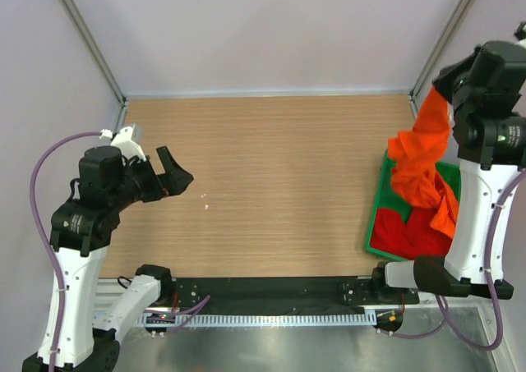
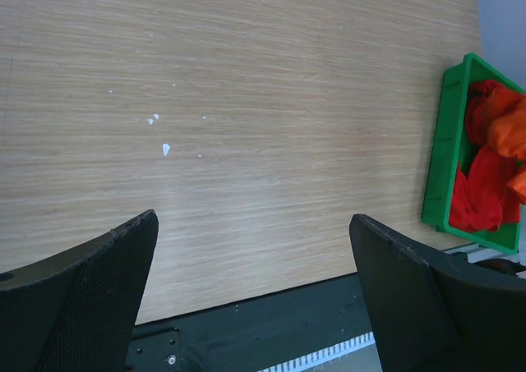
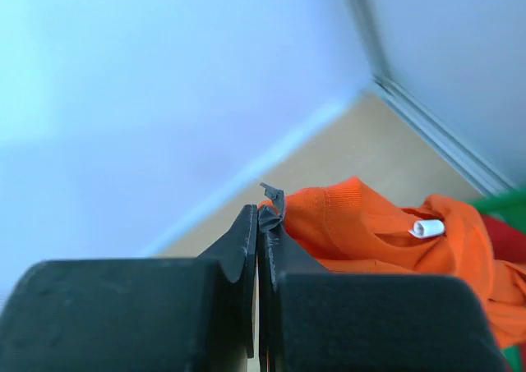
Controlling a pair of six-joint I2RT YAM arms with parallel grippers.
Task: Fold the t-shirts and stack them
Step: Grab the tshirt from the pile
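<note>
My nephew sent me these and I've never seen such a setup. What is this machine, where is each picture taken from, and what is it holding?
Two robot arms are bolted at the near edge of a wooden table. One picture looks down from above; the other two come from cameras on each wrist. The left pincer is open and holds nothing. The right pincer is shut on the orange t-shirt, lifting it from a green tray at the table's right side. A red t-shirt lies in the tray. A few white specks lie on the wood.

Fingers (image 3: 260, 224) pinched on orange t-shirt (image 3: 370, 224), white tag (image 3: 427, 227)
</note>
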